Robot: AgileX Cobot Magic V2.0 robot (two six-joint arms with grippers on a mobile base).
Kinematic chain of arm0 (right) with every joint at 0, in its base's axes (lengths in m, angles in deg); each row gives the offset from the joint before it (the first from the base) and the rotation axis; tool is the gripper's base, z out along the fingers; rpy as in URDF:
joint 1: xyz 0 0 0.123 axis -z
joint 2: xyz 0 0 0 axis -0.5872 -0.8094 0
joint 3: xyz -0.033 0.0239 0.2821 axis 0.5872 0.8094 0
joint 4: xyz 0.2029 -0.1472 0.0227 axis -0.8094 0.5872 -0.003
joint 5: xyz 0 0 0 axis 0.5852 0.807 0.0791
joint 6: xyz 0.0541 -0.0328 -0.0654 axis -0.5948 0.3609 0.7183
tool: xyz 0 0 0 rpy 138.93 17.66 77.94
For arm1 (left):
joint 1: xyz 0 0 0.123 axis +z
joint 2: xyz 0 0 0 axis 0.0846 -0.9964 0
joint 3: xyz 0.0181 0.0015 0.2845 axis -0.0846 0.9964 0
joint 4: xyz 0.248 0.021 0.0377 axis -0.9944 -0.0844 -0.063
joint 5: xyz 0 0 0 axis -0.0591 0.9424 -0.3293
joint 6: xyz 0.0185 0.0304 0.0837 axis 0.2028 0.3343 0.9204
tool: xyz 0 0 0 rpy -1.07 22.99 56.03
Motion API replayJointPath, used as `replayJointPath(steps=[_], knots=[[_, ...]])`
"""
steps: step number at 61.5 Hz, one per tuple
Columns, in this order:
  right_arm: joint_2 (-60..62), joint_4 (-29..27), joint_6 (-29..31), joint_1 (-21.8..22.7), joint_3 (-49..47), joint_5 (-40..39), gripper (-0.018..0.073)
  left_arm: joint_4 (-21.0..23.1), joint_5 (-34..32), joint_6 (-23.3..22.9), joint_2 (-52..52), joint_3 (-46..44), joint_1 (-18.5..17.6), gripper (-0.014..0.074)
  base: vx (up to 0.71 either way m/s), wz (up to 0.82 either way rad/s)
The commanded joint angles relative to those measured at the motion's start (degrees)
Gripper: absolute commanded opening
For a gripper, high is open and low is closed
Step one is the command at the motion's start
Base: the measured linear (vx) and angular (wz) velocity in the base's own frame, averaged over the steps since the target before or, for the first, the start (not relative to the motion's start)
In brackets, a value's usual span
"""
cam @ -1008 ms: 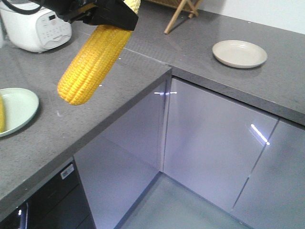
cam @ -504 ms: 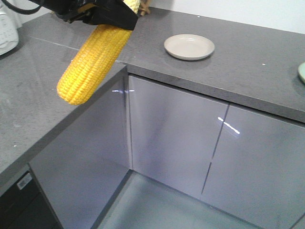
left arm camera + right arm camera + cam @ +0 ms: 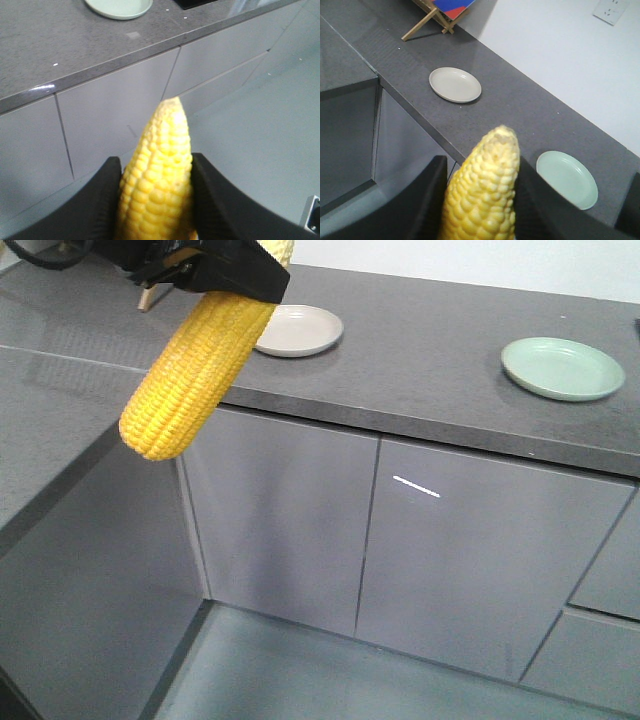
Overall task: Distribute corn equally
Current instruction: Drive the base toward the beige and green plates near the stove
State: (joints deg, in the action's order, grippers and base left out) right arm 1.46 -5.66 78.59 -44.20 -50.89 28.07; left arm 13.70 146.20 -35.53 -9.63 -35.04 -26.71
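Note:
My left gripper is shut on a yellow corn cob, whose tapered tip points out past the black fingers over grey cabinet fronts. My right gripper is shut on a second corn cob, tip toward the counter. The front view shows one black gripper at top left clamping a corn cob that hangs tip down; which arm it is I cannot tell. No other corn shows.
An empty beige plate and an empty pale green plate sit on the dark grey counter. A green plate also shows in the left wrist view. Grey cabinet doors stand below; a wooden stand is far left.
The front view has swung right: the rice cooker and the plate holding corn left the frame, the beige plate slid left, the green plate came in. The held cob stays fixed in frame.

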Motion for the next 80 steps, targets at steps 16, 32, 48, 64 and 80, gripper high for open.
replayJointPath(steps=[16, 32, 48, 64, 80], knots=[[0.7, -0.2, 0.2, 0.4, -0.9, -0.5, -0.0004, 2.4, -1.3, -0.4, 2.3, -1.5, -0.1, -0.0006, -0.04, -0.31], [0.7, -0.2, 0.2, 0.4, -0.9, -0.5, -0.0004, 2.4, -1.3, -0.4, 2.3, -1.5, -0.1, -0.0006, -0.03, -0.23], [0.7, -0.2, 0.2, 0.4, -0.9, -0.5, -0.0004, 2.4, -1.3, -0.4, 2.3, -1.5, -0.1, -0.0006, 0.00, -0.05], [0.7, -0.2, 0.2, 0.4, -0.9, -0.5, -0.0004, 2.4, -1.3, -0.4, 2.3, -1.5, -0.1, -0.0006, 0.02, -0.01], [0.7, -0.2, 0.2, 0.4, -0.9, -0.5, -0.0004, 2.4, -1.3, -0.4, 2.3, -1.5, -0.1, -0.0006, 0.07, -0.04]])
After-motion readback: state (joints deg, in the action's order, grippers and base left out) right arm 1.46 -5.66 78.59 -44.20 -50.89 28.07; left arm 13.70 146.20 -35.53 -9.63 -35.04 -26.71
